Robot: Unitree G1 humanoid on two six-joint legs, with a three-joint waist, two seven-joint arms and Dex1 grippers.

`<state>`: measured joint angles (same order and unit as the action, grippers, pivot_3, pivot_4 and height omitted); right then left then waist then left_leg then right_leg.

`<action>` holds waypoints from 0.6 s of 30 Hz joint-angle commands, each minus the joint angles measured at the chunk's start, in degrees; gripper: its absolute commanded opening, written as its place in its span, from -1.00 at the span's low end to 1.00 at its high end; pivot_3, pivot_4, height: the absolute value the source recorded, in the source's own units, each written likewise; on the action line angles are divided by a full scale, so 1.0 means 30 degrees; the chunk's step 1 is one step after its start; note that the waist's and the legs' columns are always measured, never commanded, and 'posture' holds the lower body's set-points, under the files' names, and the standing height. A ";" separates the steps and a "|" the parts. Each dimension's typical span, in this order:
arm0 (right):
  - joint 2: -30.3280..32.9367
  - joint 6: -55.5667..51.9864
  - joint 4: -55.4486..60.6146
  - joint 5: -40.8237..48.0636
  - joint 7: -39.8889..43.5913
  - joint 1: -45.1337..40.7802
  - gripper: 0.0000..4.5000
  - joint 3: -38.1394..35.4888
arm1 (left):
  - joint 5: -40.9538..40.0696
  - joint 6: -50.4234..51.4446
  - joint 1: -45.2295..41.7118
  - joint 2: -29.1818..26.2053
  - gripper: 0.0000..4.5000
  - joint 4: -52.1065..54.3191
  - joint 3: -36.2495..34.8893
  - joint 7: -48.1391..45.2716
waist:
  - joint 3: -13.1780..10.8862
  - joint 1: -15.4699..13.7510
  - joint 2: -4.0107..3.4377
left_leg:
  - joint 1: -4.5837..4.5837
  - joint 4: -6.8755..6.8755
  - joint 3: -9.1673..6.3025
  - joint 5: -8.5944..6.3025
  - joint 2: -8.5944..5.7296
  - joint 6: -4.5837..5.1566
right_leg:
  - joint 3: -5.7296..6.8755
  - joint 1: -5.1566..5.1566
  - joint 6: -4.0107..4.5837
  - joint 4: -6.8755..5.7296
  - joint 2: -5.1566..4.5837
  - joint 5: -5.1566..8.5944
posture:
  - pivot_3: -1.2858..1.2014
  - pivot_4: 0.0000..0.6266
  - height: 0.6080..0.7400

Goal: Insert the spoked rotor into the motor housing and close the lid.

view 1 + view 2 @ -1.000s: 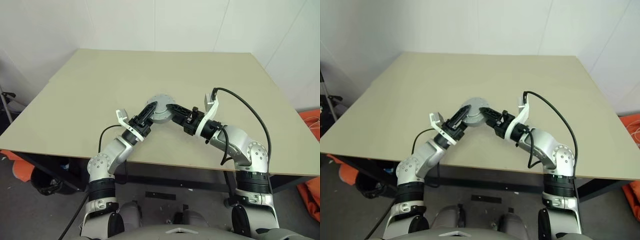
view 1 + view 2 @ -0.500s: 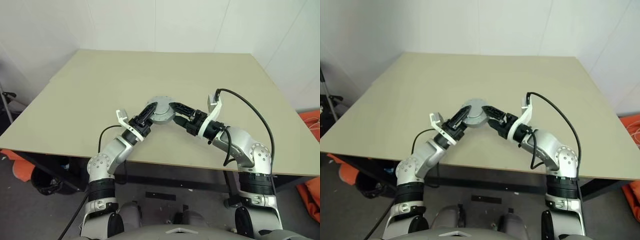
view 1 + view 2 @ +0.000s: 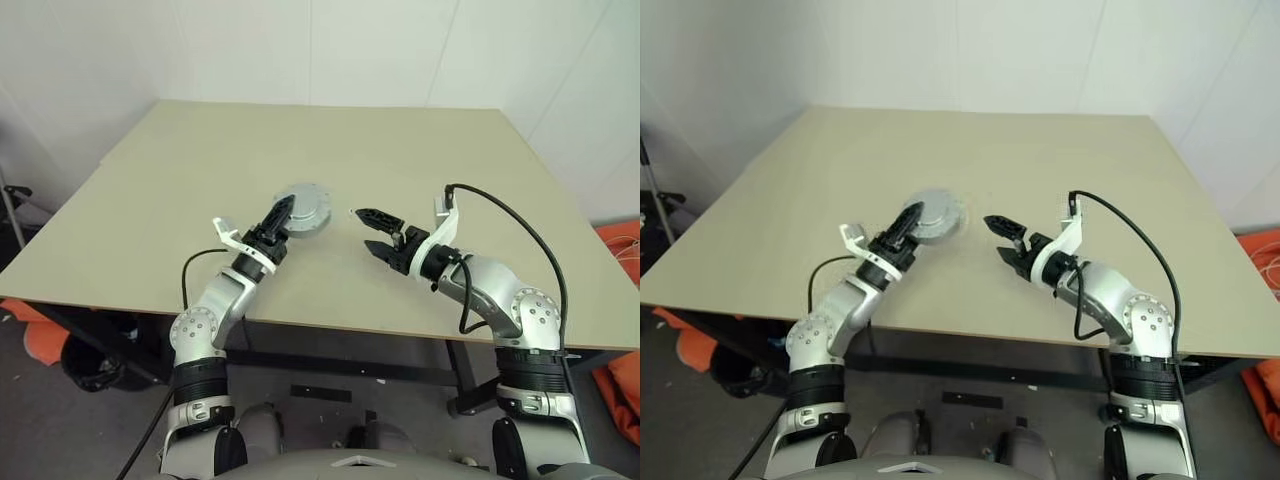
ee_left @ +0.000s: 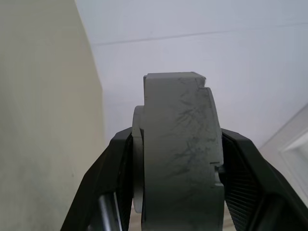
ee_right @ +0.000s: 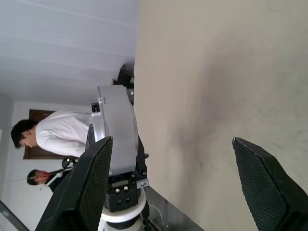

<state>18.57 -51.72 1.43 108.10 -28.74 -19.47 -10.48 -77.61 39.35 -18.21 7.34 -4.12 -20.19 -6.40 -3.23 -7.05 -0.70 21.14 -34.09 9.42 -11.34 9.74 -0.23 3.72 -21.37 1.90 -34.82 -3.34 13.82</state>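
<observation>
Near the frame's centre, the left claw [image 3: 278, 216] grips the motor housing [image 3: 303, 209] (lid apparently on) above the table [image 3: 420, 160]. The right claw [image 3: 372, 231], centre-right, is wide open and empty. Next, probably set it down.

Looks like a robot test lab or workshop room, bare and functional. One big plain beige table [image 3: 400, 160] on dark metal legs stands against blank white panelled walls [image 3: 330, 50], with nothing decorative anywhere. Grey hard floor [image 3: 80, 400] below, and orange fabric [image 3: 625, 250] bunched off to the side by the wall, more of it under the table's near corner. In the right wrist view, two people [image 5: 53, 134] sit in the background near a dark doorway or panel, one in a white shirt.
</observation>
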 commanded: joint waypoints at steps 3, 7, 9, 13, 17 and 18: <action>0.0247 -0.0064 -0.0113 -0.0578 0.0702 -0.0433 1.00 0.0071 | 0.2094 -0.3425 -0.0878 0.0181 -0.06 0.1332 -0.0648 0.0685 | 0.0000 -0.0007 0.0001 | 0.0010 -0.0001 -0.0007 -0.0003 -0.0002 0.0006 | 0.0005 -0.0002 -0.0001 0.0008 -0.0001 0.0000 | 0.03 -1.00 1.00; 0.0034 0.0253 -0.0369 -0.2453 0.0936 -0.0588 1.00 0.0228 | 0.3098 -0.5668 -0.1502 0.0043 -0.06 0.0594 -0.1746 0.1232 | -0.0004 -0.0010 0.0008 | 0.0033 -0.0014 -0.0031 -0.0007 -0.0005 0.0012 | 0.0023 -0.0005 -0.0001 0.0011 0.0000 -0.0002 | 0.03 -1.00 1.00; -0.0203 0.0335 -0.0509 -0.3011 0.1097 -0.0599 1.00 0.0171 | 0.3342 -0.6549 -0.1818 -0.0026 -0.06 0.0244 -0.2312 0.1366 | -0.0004 -0.0010 0.0009 | 0.0032 -0.0018 -0.0037 -0.0007 -0.0004 0.0012 | 0.0031 -0.0003 -0.0002 0.0009 0.0000 -0.0002 | 0.03 -1.00 1.00; -0.0488 -0.0009 -0.0397 -0.3288 0.1320 -0.0546 1.00 0.0148 | 0.3915 -0.8057 -0.2139 -0.0033 -0.06 -0.0033 -0.3119 0.1941 | -0.0003 -0.0007 0.0015 | 0.0035 -0.0022 -0.0038 -0.0008 -0.0009 0.0014 | 0.0031 -0.0003 -0.0001 0.0010 -0.0003 -0.0002 | 0.03 -1.00 1.00; -0.0611 -0.0220 -0.0479 -0.3480 0.1474 -0.0599 1.00 0.0083 | 0.4509 -0.9127 -0.2266 -0.0025 -0.06 -0.0318 -0.3575 0.2729 | -0.0007 -0.0037 0.0049 | 0.0041 -0.0023 -0.0049 -0.0011 -0.0006 0.0017 | 0.0036 -0.0003 0.0002 0.0009 -0.0002 -0.0003 | 0.03 -1.00 1.00; -0.0621 -0.0272 -0.0502 -0.3509 0.1516 -0.0616 1.00 0.0071 | 0.4746 -0.9439 -0.2322 -0.0031 -0.06 -0.0549 -0.3720 0.3096 | -0.0006 -0.0034 0.0052 | 0.0042 -0.0025 -0.0051 -0.0011 -0.0007 0.0018 | 0.0037 -0.0001 0.0002 0.0009 -0.0003 -0.0003 | 0.03 -1.00 1.00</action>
<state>16.69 -52.12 -1.03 97.68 -25.05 -19.98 -9.89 -64.25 13.13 -22.50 7.67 -7.33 -31.32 2.25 -3.25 -7.15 -0.55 21.26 -34.18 9.27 -11.37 9.71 -0.17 3.83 -21.36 1.90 -34.80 -3.35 13.81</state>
